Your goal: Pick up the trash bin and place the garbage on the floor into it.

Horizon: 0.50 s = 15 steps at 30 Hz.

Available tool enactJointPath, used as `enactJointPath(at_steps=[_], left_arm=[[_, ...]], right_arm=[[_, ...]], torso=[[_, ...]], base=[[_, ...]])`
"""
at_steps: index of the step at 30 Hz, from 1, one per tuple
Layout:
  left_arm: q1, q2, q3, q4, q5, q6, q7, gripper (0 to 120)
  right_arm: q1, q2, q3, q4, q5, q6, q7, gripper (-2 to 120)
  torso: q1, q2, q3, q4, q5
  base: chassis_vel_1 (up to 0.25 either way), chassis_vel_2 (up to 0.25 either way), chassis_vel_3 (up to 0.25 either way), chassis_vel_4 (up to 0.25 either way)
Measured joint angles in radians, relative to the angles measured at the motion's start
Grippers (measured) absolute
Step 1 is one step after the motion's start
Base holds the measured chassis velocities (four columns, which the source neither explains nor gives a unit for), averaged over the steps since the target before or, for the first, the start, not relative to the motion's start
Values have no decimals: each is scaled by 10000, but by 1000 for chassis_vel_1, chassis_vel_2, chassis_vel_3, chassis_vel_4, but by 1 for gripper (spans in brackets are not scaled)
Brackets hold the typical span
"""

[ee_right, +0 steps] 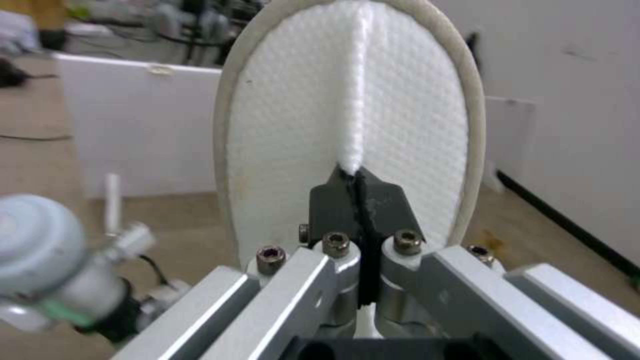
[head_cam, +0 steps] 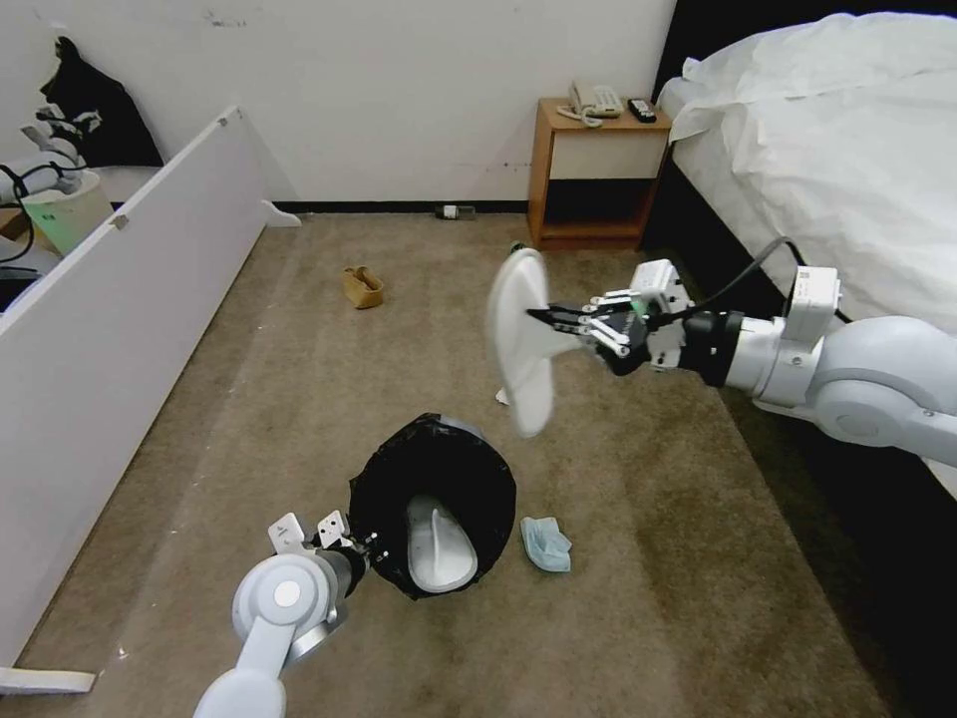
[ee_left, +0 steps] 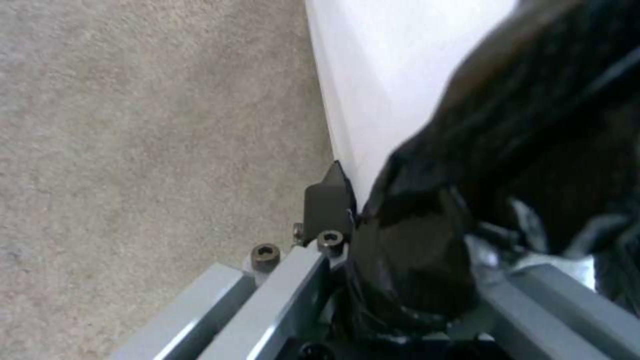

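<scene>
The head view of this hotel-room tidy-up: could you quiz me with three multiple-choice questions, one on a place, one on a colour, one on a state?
1. Where does the crumpled face mask lie?
A. on the beige short-pile carpet beside the round white bin with the black bag liner
B. on the bed
C. inside the bin

2. What colour is that mask?
A. red
B. blue
C. green

3. What is the right gripper doing?
A. hanging open
B. resting on the carpet
C. shut on a white textured slipper, held in the air

Answers: 1 A, it lies on the carpet next to the bin; 2 B, it is pale blue; 3 C, the fingertips pinch a fold of the slipper.
</scene>
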Motion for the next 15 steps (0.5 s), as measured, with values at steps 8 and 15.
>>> enactJointPath(at_steps=[8, 15], left_arm=[[-62, -202, 103, -11, 52, 0, -53, 0], [-68, -366, 123, -121, 24, -1, -99, 0]], right_arm=[[-456, -726, -47, 126, 88, 230, -169, 0], [-1025, -1494, -170, -190, -190, 453, -399, 0]], torso=[[0, 0, 0, -3, 2], [0, -1, 0, -1, 2]], base=[[0, 0, 0, 0], [0, 0, 0, 0]])
